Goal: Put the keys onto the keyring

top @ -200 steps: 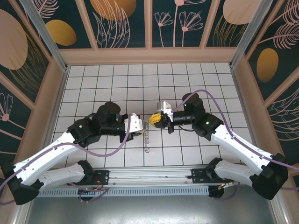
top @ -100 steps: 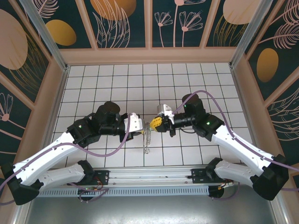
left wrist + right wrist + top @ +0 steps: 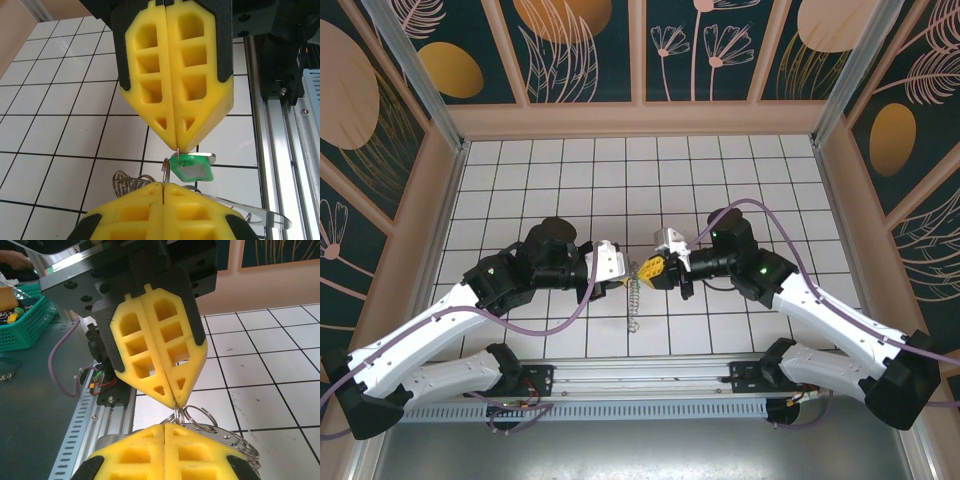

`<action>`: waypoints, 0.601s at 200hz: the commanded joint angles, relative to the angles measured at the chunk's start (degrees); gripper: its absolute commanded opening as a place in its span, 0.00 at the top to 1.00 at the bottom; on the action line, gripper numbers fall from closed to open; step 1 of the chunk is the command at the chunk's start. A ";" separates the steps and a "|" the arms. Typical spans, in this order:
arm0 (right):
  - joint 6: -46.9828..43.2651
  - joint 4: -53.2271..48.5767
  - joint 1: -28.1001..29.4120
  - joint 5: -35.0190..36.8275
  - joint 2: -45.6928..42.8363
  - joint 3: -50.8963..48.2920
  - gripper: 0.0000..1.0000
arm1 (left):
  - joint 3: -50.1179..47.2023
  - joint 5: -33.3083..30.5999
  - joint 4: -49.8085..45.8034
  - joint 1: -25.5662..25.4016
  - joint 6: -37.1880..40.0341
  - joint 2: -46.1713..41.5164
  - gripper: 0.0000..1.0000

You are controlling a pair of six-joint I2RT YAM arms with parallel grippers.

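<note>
1. Seen from above, two white and black arms reach in from the bottom corners of the frame. They meet tip to tip just below the centre of a white tiled counter point(image 3: 740, 170) with dark grid lines.
2. The left pincer point(image 3: 623, 272) comes in from the left with its yellow fingers pressed together.
3. The right pincer point(image 3: 648, 268) comes in from the right, its fingers also pressed together. Its tips almost touch those of the left pincer.
4. The keyring point(image 3: 634, 300), a thin greyish chain with small bumps, hangs below the meeting point, running toward the bottom of the frame.
5. In the left wrist view, the left pincer point(image 3: 163, 186) fills the bottom edge. Its fingers are clamped on a thin wire ring of the keyring that rises from the seam between them.
6. Looped coils of the keyring point(image 3: 127, 181) sit just left of that ring, in the lower middle of the frame.
7. The right pincer point(image 3: 177, 146) points down from the top of this view. It is clamped on a fine wire at the top of the key point(image 3: 190, 169).
8. The key is a small bright green piece just right of the ring, between the two sets of tips.
9. In the right wrist view, the right pincer point(image 3: 165, 426) sits at the bottom and the left pincer point(image 3: 175, 402) points down from above.
10. Wire rings and chain of the keyring point(image 3: 200, 417) spill out to the right of the tips.
11. A green basket point(image 3: 25, 315) sits at the left edge of this view.
</note>
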 commanded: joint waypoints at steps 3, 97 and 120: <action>1.55 5.05 0.73 1.96 -1.56 -1.22 1.00 | 0.98 0.64 2.98 -0.12 -1.21 -1.16 1.00; 2.30 6.77 0.73 2.90 -2.14 -2.12 1.00 | 0.54 0.55 3.17 -0.11 -1.37 -1.43 1.00; 2.34 7.01 0.73 2.97 -2.05 -2.12 1.00 | 0.42 0.45 3.18 -0.14 -1.40 -1.69 1.00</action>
